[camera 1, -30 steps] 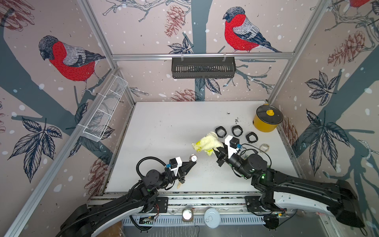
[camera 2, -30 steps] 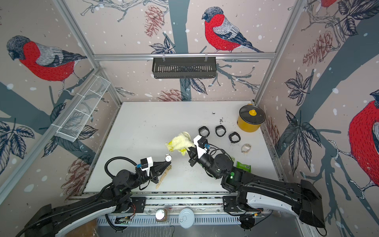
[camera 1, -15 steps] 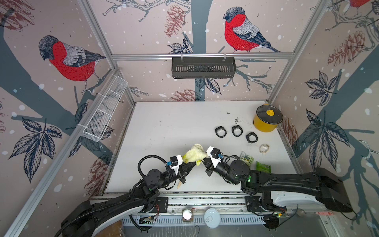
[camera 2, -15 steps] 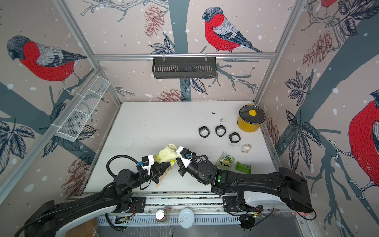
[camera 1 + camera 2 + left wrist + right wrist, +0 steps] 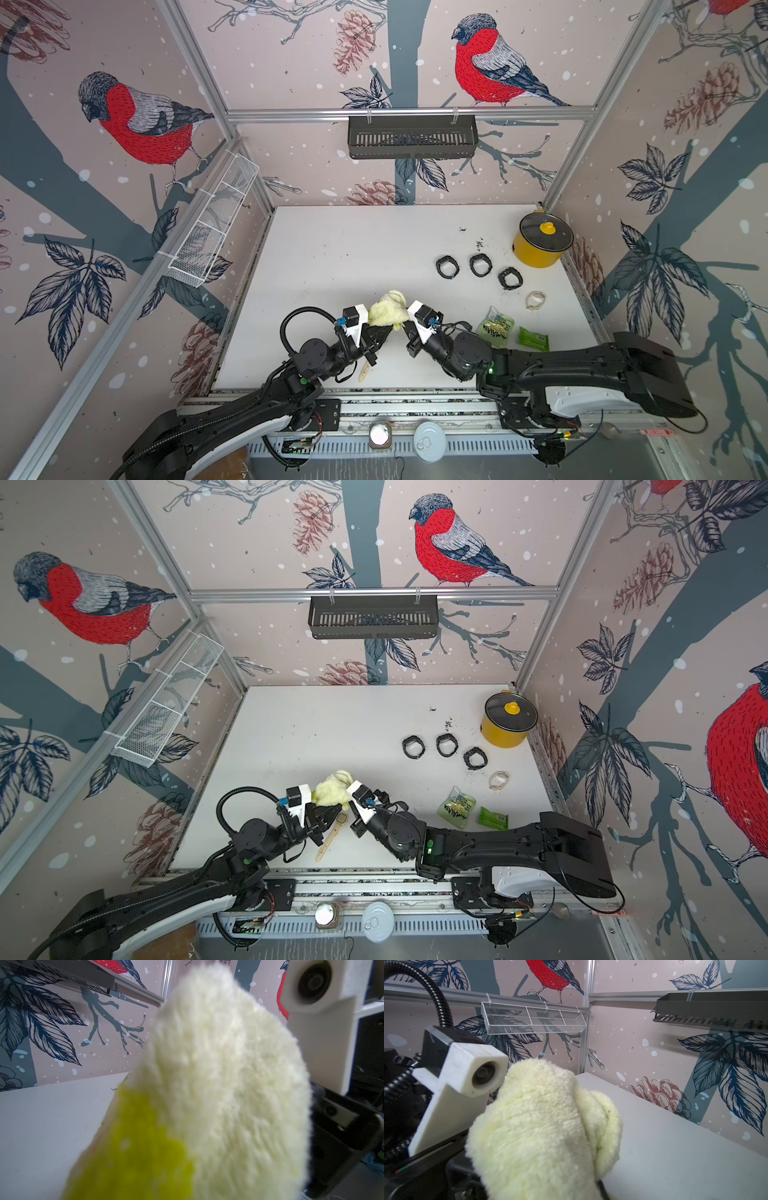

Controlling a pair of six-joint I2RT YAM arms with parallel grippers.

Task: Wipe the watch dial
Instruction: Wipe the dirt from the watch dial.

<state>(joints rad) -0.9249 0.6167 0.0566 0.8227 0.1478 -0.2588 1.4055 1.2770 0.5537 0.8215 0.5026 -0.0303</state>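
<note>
The right gripper (image 5: 402, 323), clamped on the yellow cloth (image 5: 387, 313), has swung it across to the left gripper (image 5: 331, 812), which pinches the watch (image 5: 341, 819). The two are close together near the table's (image 5: 332, 249) front edge.

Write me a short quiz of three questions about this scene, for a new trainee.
1. True or false: the yellow pot has its lid on.
2. How many black watches lie in a row on the table: A two, B three, C five?
3. Fill in: the right gripper is shut on the yellow ___.
Key: 1 true; 2 B; 3 cloth.
</note>
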